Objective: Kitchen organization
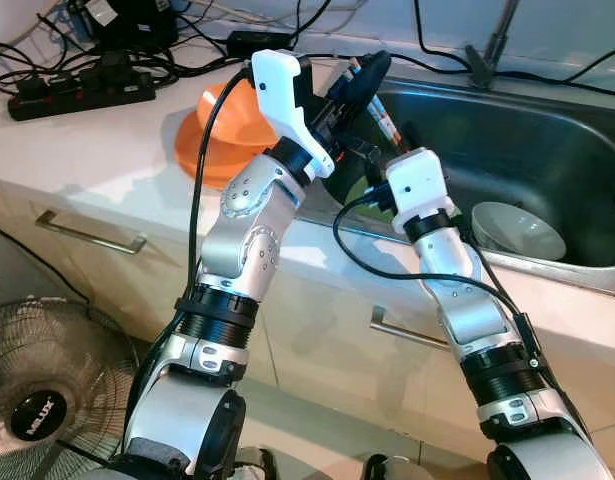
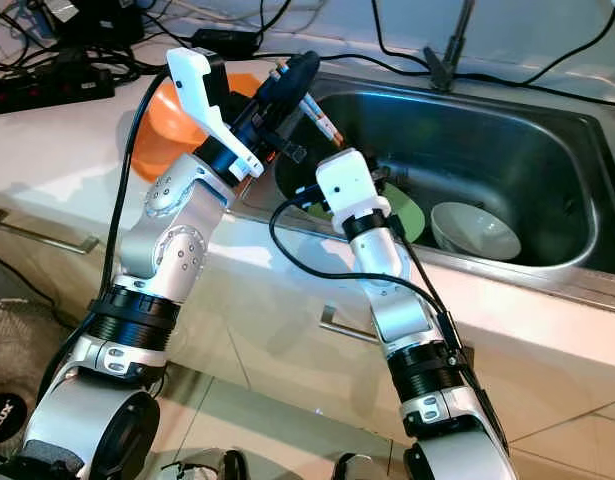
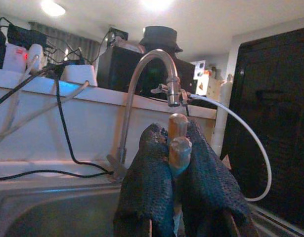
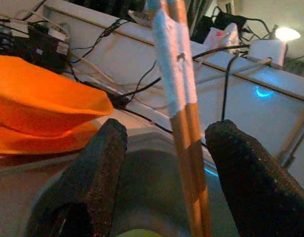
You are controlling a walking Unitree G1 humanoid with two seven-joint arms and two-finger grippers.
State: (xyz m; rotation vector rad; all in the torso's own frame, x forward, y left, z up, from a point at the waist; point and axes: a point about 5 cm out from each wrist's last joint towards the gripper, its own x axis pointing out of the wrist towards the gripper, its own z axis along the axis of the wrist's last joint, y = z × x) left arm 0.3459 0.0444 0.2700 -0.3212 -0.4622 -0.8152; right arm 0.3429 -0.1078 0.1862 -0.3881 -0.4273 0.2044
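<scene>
Left tool (image 3: 179,163) pinched chopsticks (image 4: 184,113) over sink (image 1: 547,150); right wrist view showed right tool (image 4: 164,173) spread around them; head views added white bowl (image 2: 474,230).

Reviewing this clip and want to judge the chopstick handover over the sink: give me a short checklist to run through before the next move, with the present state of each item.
1. Left gripper shut on the chopsticks: ok, the wrist view shows both fingers pressed against them.
2. Right gripper open with the chopsticks between its fingers: ok, they stand in the gap, touching neither finger.
3. Chopsticks held as a pair: ok, they lie side by side.
4. Handover is above the sink: ok.
5. White bowl and green plate lie below in the sink: ok, apart from the grippers.
6. Orange bowl on the counter stays out of the way: ok.
</scene>
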